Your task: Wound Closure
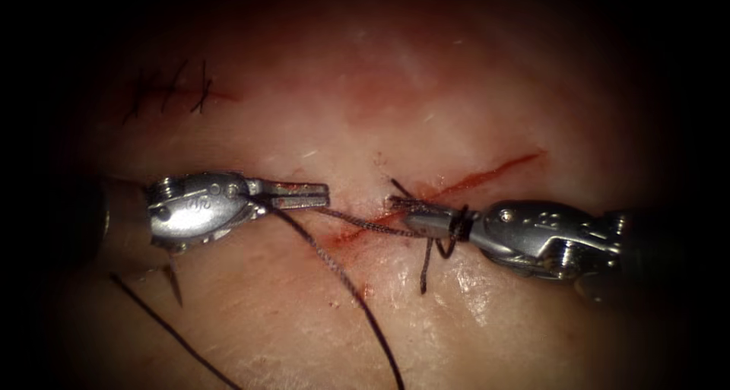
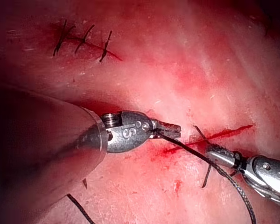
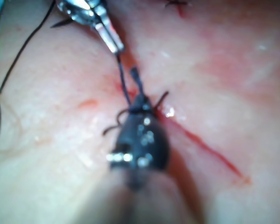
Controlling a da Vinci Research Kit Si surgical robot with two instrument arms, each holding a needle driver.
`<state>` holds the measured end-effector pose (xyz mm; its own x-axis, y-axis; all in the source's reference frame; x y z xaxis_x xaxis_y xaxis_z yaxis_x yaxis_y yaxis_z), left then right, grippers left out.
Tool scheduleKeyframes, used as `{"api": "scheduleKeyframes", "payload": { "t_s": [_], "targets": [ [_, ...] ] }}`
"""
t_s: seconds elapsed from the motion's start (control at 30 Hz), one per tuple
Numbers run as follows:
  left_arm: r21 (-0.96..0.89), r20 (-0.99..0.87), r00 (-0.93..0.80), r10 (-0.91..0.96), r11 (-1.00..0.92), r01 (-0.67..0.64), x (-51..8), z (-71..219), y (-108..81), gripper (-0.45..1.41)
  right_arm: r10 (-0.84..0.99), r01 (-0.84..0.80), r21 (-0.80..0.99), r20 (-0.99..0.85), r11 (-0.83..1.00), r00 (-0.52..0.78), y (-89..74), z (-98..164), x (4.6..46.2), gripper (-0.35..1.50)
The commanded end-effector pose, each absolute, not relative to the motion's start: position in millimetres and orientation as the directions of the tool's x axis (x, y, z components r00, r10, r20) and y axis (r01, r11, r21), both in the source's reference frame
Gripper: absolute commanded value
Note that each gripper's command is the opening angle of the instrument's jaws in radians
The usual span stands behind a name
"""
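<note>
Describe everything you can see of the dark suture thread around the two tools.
The dark braided thread runs from the left arm's shut silver tool, which grips it, across the red cut to the right arm's silver tool, where it wraps in loops around the jaws. A short end hangs below those loops. A longer strand trails down over the pale tissue left of the cut. No needle is held.

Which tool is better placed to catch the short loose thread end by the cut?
Right, probably. The right tool has thread looped around it, and the short end hangs just beside it. The left tool is shut on the long strand.
</note>
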<state>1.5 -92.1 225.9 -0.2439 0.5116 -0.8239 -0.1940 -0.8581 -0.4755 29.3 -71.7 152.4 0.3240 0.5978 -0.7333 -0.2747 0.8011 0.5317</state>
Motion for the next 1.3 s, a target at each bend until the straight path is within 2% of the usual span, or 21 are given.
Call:
{"api": "scheduleKeyframes", "payload": {
  "t_s": [0.03, 0.37, 0.63, 0.73, 0.77, 0.8, 1.0, 1.1, 1.3],
  "targets": [
    [-0.479, -0.821, -0.242, 0.517, -0.854, -0.202, 0.9, 226.8, -92.4, -0.45, 0.589, -0.249, 0.534, -0.738, 0.808, 0.329, -72.9, 152.7, 30.1, -0.35],
    [-0.504, -0.805, -0.236, 0.544, -0.837, -0.212, 2.7, 227.3, -85.7, -0.45, 0.504, -0.119, 0.497, -0.787, 0.86, 0.355, -74.8, 151.9, 29.6, -0.35],
    [-0.512, -0.8, -0.232, 0.553, -0.832, -0.215, 4.4, 228.0, -82.5, -0.45, 0.343, 0.045, 0.388, -0.858, 0.921, 0.382, -75.7, 151.8, 26.5, -0.35],
    [-0.512, -0.797, -0.234, 0.556, -0.829, -0.227, 5.3, 228.1, -81.3, -0.45, 0.325, 0.059, 0.373, -0.867, 0.926, 0.378, -75.7, 151.7, 25.2, -0.35],
    [-0.511, -0.795, -0.236, 0.559, -0.826, -0.236, 6.1, 228.2, -80.6, -0.45, 0.468, -0.015, 0.496, -0.81, 0.868, 0.354, -75.9, 151.5, 24.0, -0.35],
    [-0.512, -0.794, -0.237, 0.56, -0.826, -0.238, 6.5, 228.2, -80.5, -0.45, 0.514, -0.037, 0.536, -0.784, 0.843, 0.349, -76.0, 151.4, 23.6, -0.35],
    [-0.514, -0.786, -0.241, 0.569, -0.819, -0.256, 8.3, 228.2, -80.3, -0.45, 0.527, -0.045, 0.553, -0.764, 0.832, 0.371, -76.4, 151.7, 21.5, -0.35],
    [-0.513, -0.785, -0.243, 0.57, -0.818, -0.262, 9.0, 228.2, -80.3, -0.45, 0.417, 0.03, 0.454, -0.84, 0.89, 0.348, -76.2, 152.6, 20.8, -0.35],
    [-0.511, -0.783, -0.246, 0.571, -0.817, -0.269, 8.9, 228.4, -80.1, -0.45, 0.329, 0.125, 0.392, -0.876, 0.911, 0.352, -76.9, 153.5, 20.9, -0.35]
  ]
}}
